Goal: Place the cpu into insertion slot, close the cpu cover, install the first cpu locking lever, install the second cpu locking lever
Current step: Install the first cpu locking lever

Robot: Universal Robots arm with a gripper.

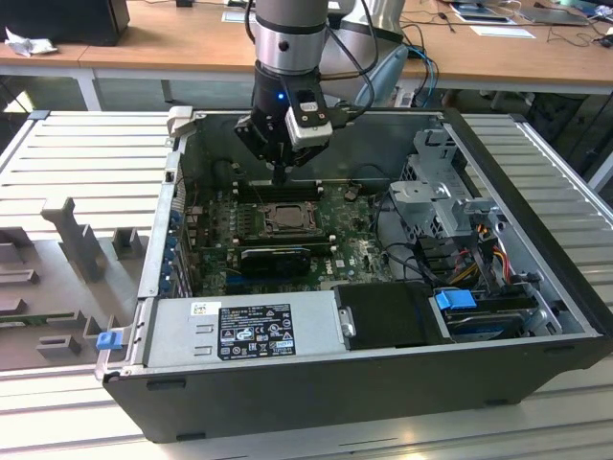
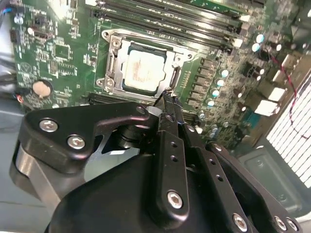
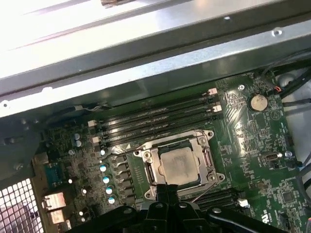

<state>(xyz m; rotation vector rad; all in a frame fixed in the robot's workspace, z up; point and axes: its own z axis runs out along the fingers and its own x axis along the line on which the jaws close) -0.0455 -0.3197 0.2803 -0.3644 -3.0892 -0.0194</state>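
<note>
Ribbed metal worktop (image 1: 48, 412) carries an open computer case (image 1: 316, 393) lying on its side. Nearest in the exterior view is the case's black wall, and just behind it sits the labelled power supply (image 1: 249, 331). Beyond that lies the green motherboard (image 1: 354, 254), where the arm reaches straight down from above.

The hand (image 1: 279, 180) hangs over the board's middle. In both wrist views its fingers are drawn together to one narrow tip, with no gap to be seen and nothing held between them (image 2: 167, 99) (image 3: 165, 187). That tip hangs in the air near the insertion slot (image 2: 138, 91), some way above the metalwork there.

The cpu (image 3: 177, 165) already lies flat in the slot with its pale face up (image 2: 141, 68). The cpu cover (image 3: 206, 158) lies down around it, framing the chip (image 2: 112, 58). So the first two steps look done. Thin wire levers run along the socket's sides, but whether either is latched cannot be told, and the lever work is judged the part left.

The exterior view gives the whole case and the arm's upright stance. The second wrist view gives the hand's black body running down towards the socket corner. The first wrist view looks past the socket to the long memory slots (image 3: 155, 119), a coin cell (image 3: 258, 102) and the case's grey wall (image 3: 146, 58). Farthest off in the exterior view stand wooden desks (image 1: 144, 43).
</note>
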